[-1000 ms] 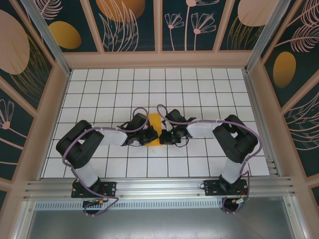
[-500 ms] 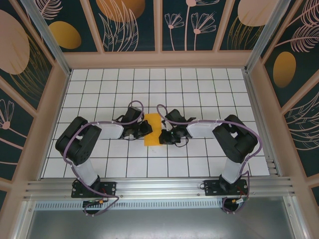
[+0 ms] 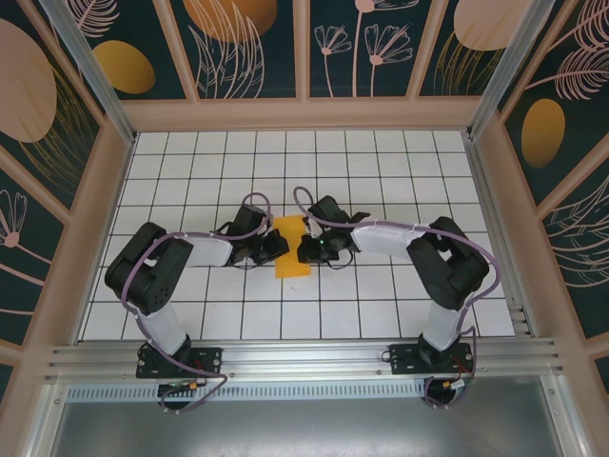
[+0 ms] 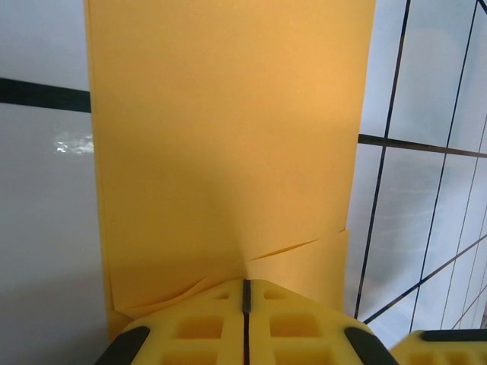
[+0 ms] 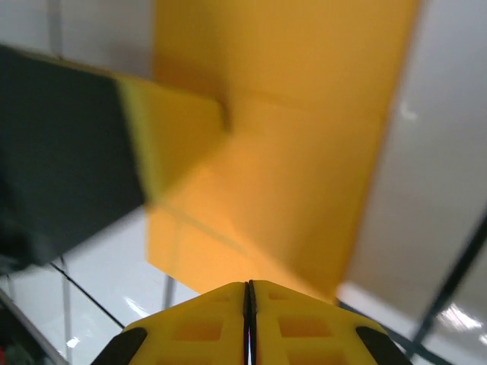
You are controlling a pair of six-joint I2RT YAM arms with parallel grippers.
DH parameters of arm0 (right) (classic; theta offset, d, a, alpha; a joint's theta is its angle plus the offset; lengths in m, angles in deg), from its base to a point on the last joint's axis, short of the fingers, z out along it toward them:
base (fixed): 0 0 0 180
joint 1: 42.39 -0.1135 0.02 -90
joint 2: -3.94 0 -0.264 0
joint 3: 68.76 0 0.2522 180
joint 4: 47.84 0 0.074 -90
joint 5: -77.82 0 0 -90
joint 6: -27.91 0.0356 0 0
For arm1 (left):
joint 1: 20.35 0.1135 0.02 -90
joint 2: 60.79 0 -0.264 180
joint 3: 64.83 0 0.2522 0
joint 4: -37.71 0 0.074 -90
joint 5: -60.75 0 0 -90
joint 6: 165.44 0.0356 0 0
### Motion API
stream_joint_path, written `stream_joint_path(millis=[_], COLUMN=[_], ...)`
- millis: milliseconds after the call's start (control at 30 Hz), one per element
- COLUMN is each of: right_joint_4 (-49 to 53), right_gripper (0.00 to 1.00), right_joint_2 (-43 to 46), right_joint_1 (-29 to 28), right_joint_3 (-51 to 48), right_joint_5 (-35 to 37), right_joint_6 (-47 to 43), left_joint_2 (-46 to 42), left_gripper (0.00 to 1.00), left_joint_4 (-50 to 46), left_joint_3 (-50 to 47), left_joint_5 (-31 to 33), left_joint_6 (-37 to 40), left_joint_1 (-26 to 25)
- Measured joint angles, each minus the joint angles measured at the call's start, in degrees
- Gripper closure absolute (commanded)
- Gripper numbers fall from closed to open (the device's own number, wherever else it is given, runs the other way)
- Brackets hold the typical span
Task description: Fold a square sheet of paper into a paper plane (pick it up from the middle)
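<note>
Sheet: square sheet of paper, orange-yellow, doubled into a narrow rectangle and lying flat on the white gridded table, about midway between the two arms. Its long axis runs from the near edge toward the back wall, so each arm meets it broadside.

Left gripper: at the sheet's left long edge, about mid-length, jaws clenched.

Right gripper: at the right long edge, directly opposite, jaws likewise clenched.

Proximity: neither arm is nearer. Each tip touches or overlaps its own side, with the paper's width between them.

Governing relation, as I judge it: the paper lies inward of each gripper, across the centre line. Any further crease would have to be worked along the long axis from these two opposed stations.

Left wrist view: closed yellow fingers at the sheet's near edge. Small wrinkles fan out from the tip, and a second layer peeps out at that edge, detail too fine to read from overhead. Whether a layer is pinched or merely pressed, I cannot tell.

Right wrist view: closed tips at the opposite edge, with the left gripper's finger reaching onto the paper from across. Blurred.

Overhead view: supplies the whole outline and the two arms facing each other, where the wrist views crop the sheet.
</note>
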Motion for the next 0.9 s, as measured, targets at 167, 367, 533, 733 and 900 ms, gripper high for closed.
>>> stream_joint_path(millis=[167,367,533,733,900], right_joint_4=[-0.70,-0.28,-0.37,-0.46,-1.11], right_gripper=[0.87,0.87,0.87,0.87,0.87], right_joint_2=[-3.56,-7.17,-7.34,-7.63,-7.61], right_joint_1=[0.00,0.07,0.07,0.17,0.33], right_joint_3=[5.09,5.31,5.31,5.31,4.79], right_joint_5=[-0.98,-1.22,-1.44,-2.05,-2.36], right_joint_6=[-0.11,-0.48,-1.16,-2.16,-3.06], left_joint_2=[0.00,0.00,0.02,0.07,0.07], left_gripper=[0.92,0.92,0.92,0.92,0.92], left_joint_4=[0.48,0.83,0.87,0.87,0.87], left_joint_3=[-0.22,-0.42,-0.44,-0.44,-0.44], left_joint_5=[-0.28,-0.46,-0.48,-0.48,-0.46], left_joint_6=[0.00,0.00,0.00,0.02,0.02], left_joint_1=[0.15,0.22,0.22,0.22,0.22])
